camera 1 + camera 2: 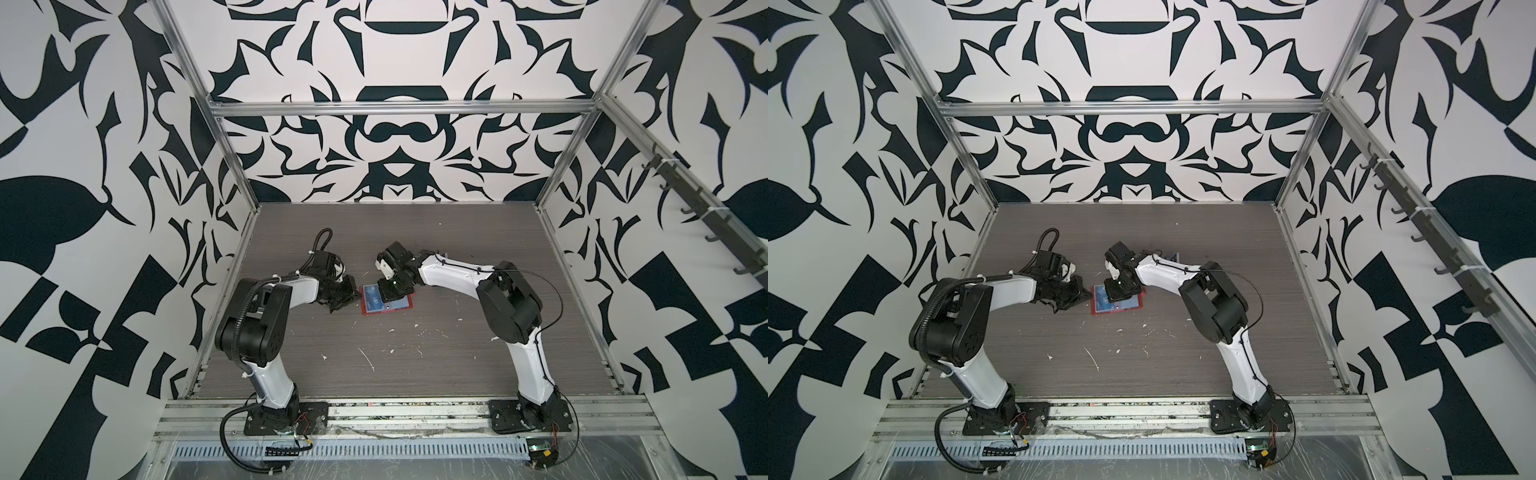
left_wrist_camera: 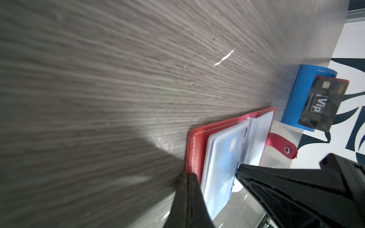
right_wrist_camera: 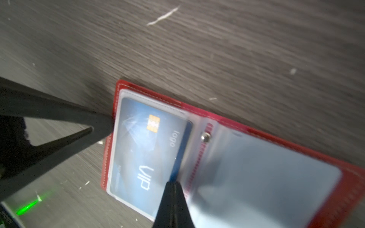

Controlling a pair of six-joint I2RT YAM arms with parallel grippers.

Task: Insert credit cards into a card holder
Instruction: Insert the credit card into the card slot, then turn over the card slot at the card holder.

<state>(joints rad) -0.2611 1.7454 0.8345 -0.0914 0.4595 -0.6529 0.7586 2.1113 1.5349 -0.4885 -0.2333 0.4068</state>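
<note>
The red card holder (image 1: 406,308) (image 1: 1133,308) lies open on the table between both arms. A blue credit card (image 3: 142,150) marked VIP sits in its left clear sleeve, with a dark blue strip of one edge showing near the spine. My right gripper (image 3: 173,183) is shut, its tip against that strip; I cannot tell whether it pinches or only presses. My left gripper (image 2: 188,174) is shut, its tip on the holder's red outer edge (image 2: 195,154). The snap tab (image 2: 280,146) sticks out at the far side.
A small blue stand (image 2: 296,102) stands behind the holder and to its right, by my right arm, with a black VIP card (image 2: 320,104) and a red card (image 2: 343,81) upright in it. White flecks (image 1: 368,359) dot the grey wood-grain table.
</note>
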